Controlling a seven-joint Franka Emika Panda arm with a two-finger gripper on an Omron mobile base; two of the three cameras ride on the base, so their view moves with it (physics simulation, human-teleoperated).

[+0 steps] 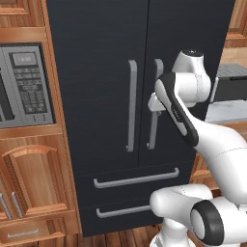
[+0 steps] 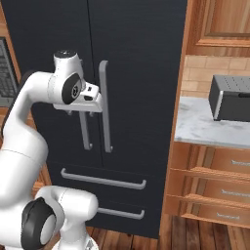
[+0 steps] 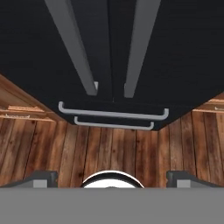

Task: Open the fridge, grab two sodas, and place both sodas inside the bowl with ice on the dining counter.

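Observation:
The tall black fridge (image 1: pixel 96 72) (image 2: pixel 141 73) (image 3: pixel 183 52) stands with both doors shut, so the sodas are hidden. Two grey vertical handles run down its middle: the left handle (image 1: pixel 131 106) (image 2: pixel 85 132) and the right handle (image 1: pixel 153 130) (image 2: pixel 104 107). My gripper (image 1: pixel 155 112) (image 2: pixel 79 113) (image 3: pixel 113 178) hangs just in front of these handles at mid height, pointing down, open with nothing between its fingers. In the hand view, the two lower drawer handles (image 3: pixel 113 114) lie below the door handles. The bowl with ice and the dining counter are out of view.
A microwave (image 1: pixel 24 87) is built into wooden cabinets (image 1: pixel 34 178) left of the fridge. To its right, a dark appliance (image 2: pixel 229 97) sits on a marbled countertop (image 2: pixel 200 122) over wooden drawers (image 2: pixel 210 190). Wooden floor (image 3: pixel 109 148) lies below.

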